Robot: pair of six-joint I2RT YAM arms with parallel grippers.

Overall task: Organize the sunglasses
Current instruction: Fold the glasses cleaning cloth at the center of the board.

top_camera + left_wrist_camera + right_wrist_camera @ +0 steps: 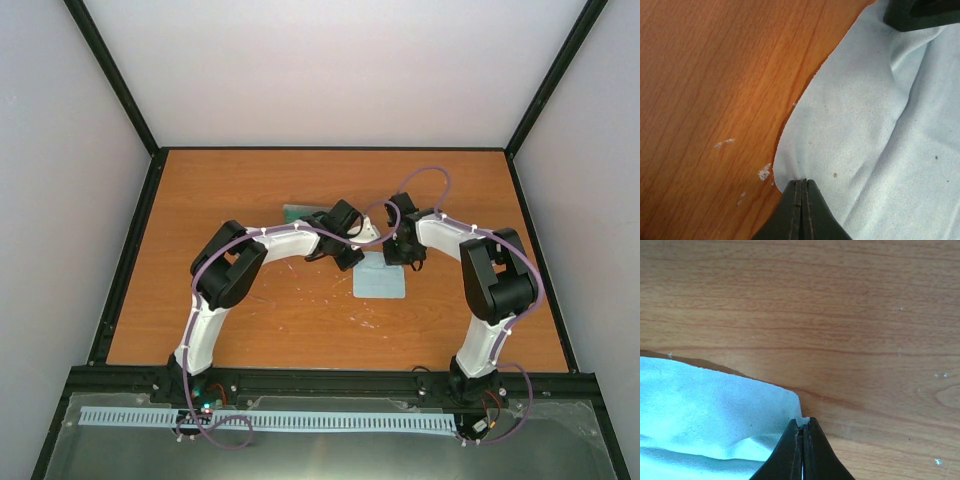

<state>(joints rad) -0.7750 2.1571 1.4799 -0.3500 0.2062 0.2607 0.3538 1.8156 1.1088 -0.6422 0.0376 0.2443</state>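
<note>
beyond the far left of the cloth (380,282), a sliver of the teal case (296,212) showed behind the left arm (270,240). the left hand (801,183) was clenched on the cloth's left edge, bunching the fabric into soft folds. the cloth lay on the table (300,310). at the cloth's far right corner the right hand (802,423) was clenched too, pinching that corner. the sunglasses were in no view, so their place relative to the cloth could not be told.
</note>
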